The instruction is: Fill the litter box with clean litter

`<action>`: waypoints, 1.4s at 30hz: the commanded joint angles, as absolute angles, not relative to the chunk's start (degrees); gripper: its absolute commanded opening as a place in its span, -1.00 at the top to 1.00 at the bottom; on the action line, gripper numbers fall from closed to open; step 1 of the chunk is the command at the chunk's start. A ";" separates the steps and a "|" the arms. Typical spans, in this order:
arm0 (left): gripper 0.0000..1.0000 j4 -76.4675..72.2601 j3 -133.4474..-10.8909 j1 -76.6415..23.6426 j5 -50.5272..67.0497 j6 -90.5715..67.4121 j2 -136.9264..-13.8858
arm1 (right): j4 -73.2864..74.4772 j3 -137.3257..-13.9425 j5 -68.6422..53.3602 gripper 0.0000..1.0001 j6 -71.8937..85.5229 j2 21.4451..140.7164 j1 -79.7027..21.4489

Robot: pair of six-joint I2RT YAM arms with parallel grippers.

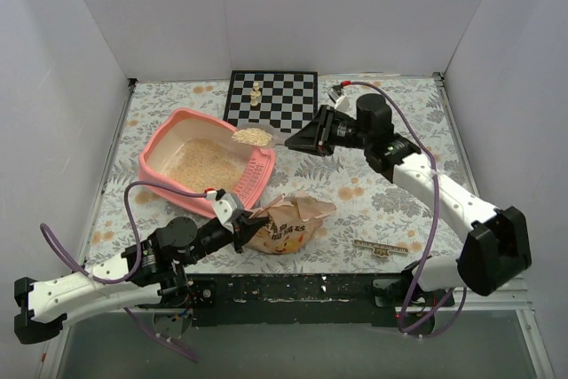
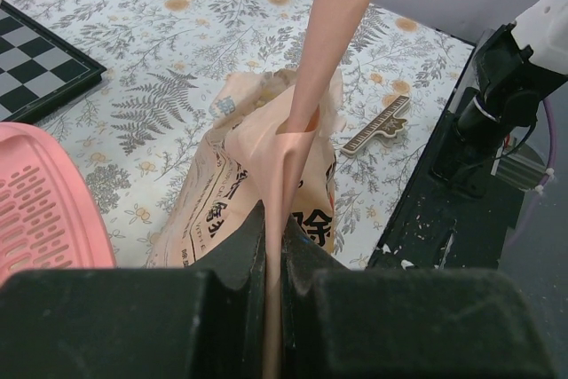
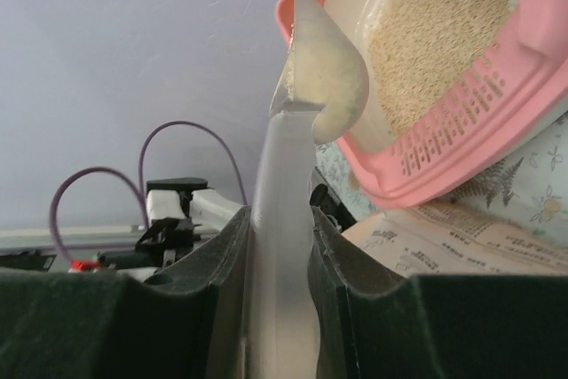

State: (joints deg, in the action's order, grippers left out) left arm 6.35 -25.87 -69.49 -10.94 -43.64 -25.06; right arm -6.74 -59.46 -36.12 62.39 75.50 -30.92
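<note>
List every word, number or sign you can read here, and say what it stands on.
"除", as far as it can be made out: large dark print on the litter bag; its other characters are creased or hidden and unreadable.
Ruler-shaped piece: marks too small to read.
Chessboard, litter box: no text visible.
</note>
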 commanded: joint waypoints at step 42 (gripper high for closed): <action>1.00 2.46 -28.83 -69.52 -11.43 -44.47 -21.80 | 49.83 -116.65 11.34 0.97 6.41 100.84 -53.79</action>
State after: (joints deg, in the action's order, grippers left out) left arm 8.60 -25.87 -69.49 -11.40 -44.77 -22.61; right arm 51.00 -119.98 6.35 7.66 113.75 -53.43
